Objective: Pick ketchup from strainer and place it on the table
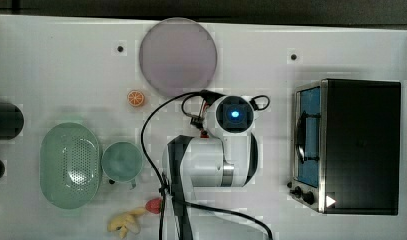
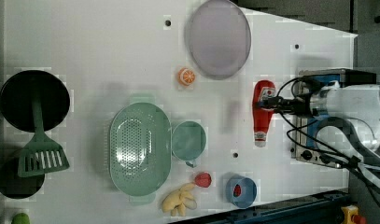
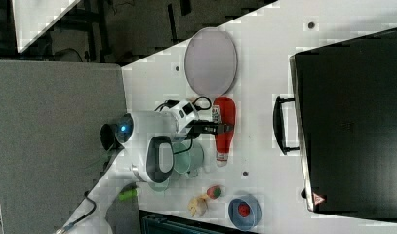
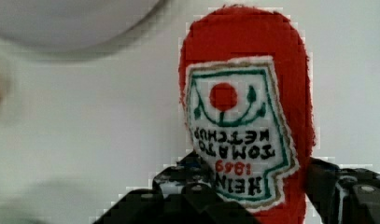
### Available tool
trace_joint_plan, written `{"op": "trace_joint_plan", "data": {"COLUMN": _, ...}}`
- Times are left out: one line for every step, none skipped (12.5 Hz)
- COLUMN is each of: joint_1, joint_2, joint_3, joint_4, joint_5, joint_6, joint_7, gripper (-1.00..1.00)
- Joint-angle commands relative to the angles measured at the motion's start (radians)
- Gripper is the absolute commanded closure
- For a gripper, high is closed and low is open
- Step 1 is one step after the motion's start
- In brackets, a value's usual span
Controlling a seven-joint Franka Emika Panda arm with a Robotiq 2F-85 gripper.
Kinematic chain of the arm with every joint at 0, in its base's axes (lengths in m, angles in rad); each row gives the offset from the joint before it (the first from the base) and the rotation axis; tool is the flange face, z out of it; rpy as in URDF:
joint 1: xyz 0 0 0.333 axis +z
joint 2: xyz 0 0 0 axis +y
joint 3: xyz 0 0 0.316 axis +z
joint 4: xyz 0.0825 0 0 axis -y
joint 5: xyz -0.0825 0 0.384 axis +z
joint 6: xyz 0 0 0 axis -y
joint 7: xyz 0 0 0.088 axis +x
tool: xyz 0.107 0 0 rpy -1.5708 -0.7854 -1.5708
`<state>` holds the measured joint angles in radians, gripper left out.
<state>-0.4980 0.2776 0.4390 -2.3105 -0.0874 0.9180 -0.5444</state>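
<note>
One wide white surface (image 2: 108, 51) carries everything around me, and the biggest thing on it is the black toaster oven (image 1: 361, 145) at the top view's right. Next in size, the round greyish-lilac plate (image 2: 218, 39) lies near the far edge, and the pale green strainer (image 2: 140, 154) sits with nothing in it, the round green cup (image 2: 188, 140) just beside it on the left view's right. My claw (image 2: 270, 103) is clamped across the ketchup (image 2: 262, 112), a red bottle with a white label, gripping it at mid-body; in the wrist view the black fingers (image 4: 355, 191) stand at both sides of the label. The bottle is well apart from the strainer, over the bare surface between the cup and the oven, cap end toward the left view's bottom; I cannot tell whether it touches the surface. Smaller bits lie around: an orange slice (image 2: 186, 76) near the plate, a strawberry (image 2: 202, 179) and a yellow banana bunch (image 2: 179, 199) by the strainer.
</note>
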Motion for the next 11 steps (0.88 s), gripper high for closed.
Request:
{"op": "trace_joint_plan", "data": {"joint_1": -0.012, "joint_2": 0.061, "joint_3": -0.02, "joint_4": 0.01, "joint_5": 0.004, "joint_6": 0.041, "joint_7": -0.021, "gripper": -0.13}}
{"op": "trace_joint_plan", "data": {"joint_1": -0.012, "joint_2": 0.078, "joint_3": -0.023, "joint_4": 0.009, "joint_5": 0.003, "joint_6": 0.041, "joint_7": -0.021, "gripper": -0.13}}
{"op": "trace_joint_plan", "data": {"joint_1": -0.012, "joint_2": 0.092, "joint_3": -0.03, "joint_4": 0.008, "joint_5": 0.002, "joint_6": 0.041, "joint_7": -0.02, "gripper": -0.19}}
{"op": "trace_joint_plan", "data": {"joint_1": -0.012, "joint_2": 0.101, "joint_3": -0.035, "joint_4": 0.01, "joint_5": 0.002, "joint_6": 0.043, "joint_7": -0.019, "gripper": -0.38}}
{"op": "trace_joint_plan", "data": {"joint_1": -0.011, "joint_2": 0.103, "joint_3": -0.035, "joint_4": 0.01, "joint_5": 0.001, "joint_6": 0.042, "joint_7": -0.019, "gripper": -0.59}}
{"op": "trace_joint_plan", "data": {"joint_1": -0.011, "joint_2": 0.099, "joint_3": -0.034, "joint_4": 0.011, "joint_5": 0.001, "joint_6": 0.039, "joint_7": -0.019, "gripper": -0.8}}
{"op": "trace_joint_plan", "data": {"joint_1": -0.012, "joint_2": 0.087, "joint_3": -0.034, "joint_4": 0.014, "joint_5": 0.002, "joint_6": 0.034, "joint_7": -0.019, "gripper": -0.98}}
{"op": "trace_joint_plan", "data": {"joint_1": -0.012, "joint_2": 0.065, "joint_3": -0.031, "joint_4": 0.024, "joint_5": 0.002, "joint_6": 0.029, "joint_7": -0.019, "gripper": -1.0}}
{"op": "trace_joint_plan", "data": {"joint_1": -0.011, "joint_2": 0.036, "joint_3": -0.025, "joint_4": 0.042, "joint_5": 0.003, "joint_6": 0.022, "joint_7": -0.019, "gripper": -1.0}}
{"op": "trace_joint_plan", "data": {"joint_1": -0.011, "joint_2": 0.0, "joint_3": -0.019, "joint_4": 0.067, "joint_5": 0.003, "joint_6": 0.014, "joint_7": -0.019, "gripper": -1.0}}
{"op": "trace_joint_plan", "data": {"joint_1": -0.011, "joint_2": -0.037, "joint_3": -0.014, "joint_4": 0.097, "joint_5": 0.003, "joint_6": -0.014, "joint_7": -0.018, "gripper": -1.0}}
